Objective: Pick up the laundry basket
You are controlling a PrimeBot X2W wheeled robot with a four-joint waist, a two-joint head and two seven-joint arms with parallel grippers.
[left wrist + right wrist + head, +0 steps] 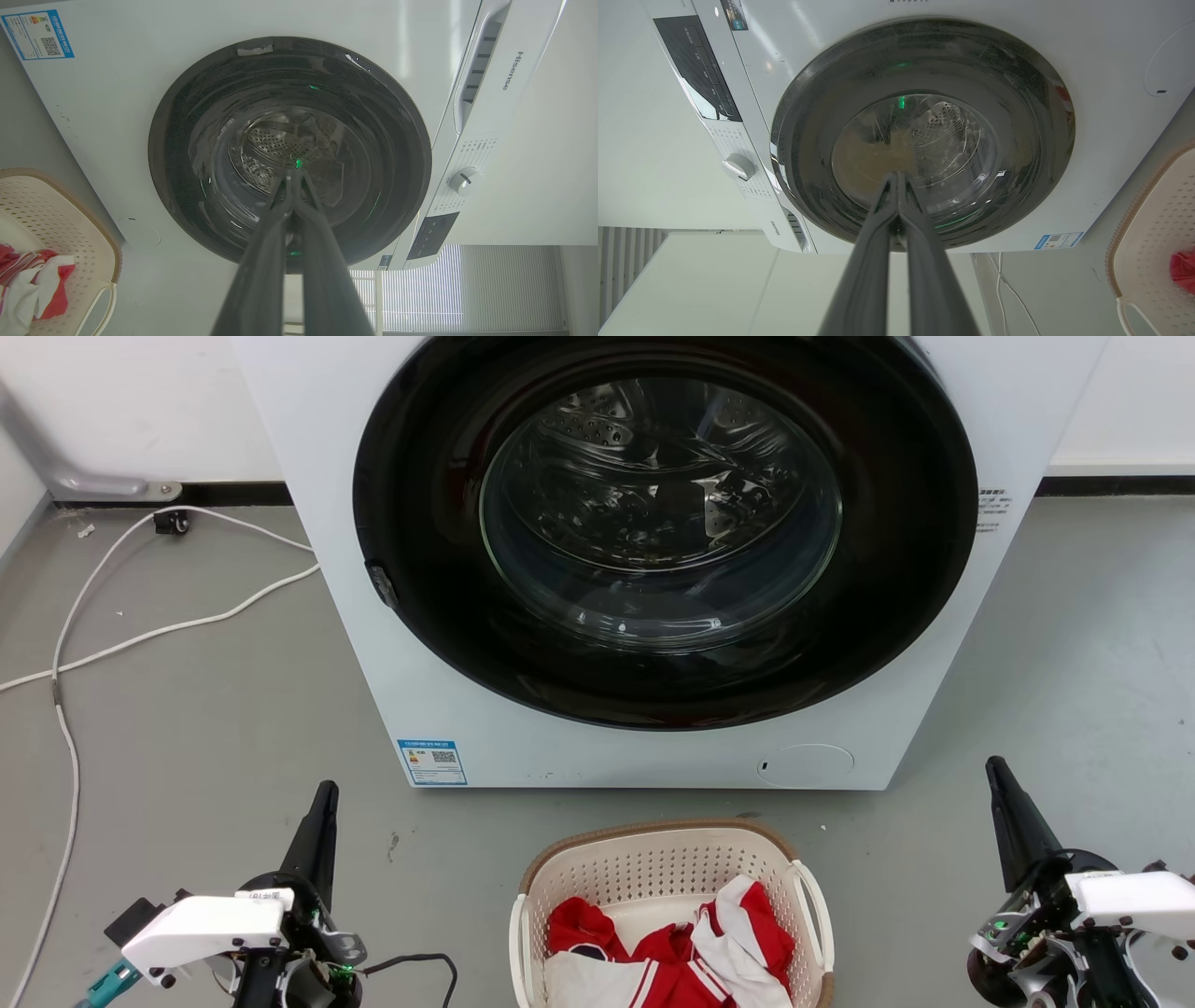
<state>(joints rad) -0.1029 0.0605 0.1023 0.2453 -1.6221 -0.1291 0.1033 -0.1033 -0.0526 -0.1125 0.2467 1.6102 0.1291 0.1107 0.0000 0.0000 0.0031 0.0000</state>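
While the laundry basket [644, 870] sits on the grey floor [205, 728] just in front of the washing machine [597, 761], holding red-and-white clothes [691, 947], the left hand [323, 795] and right hand [995, 767] flank it, both apart from it, each with fingers pressed together.

Laundry basket [653, 873] before washing machine [653, 747], clothes [674, 954] inside.
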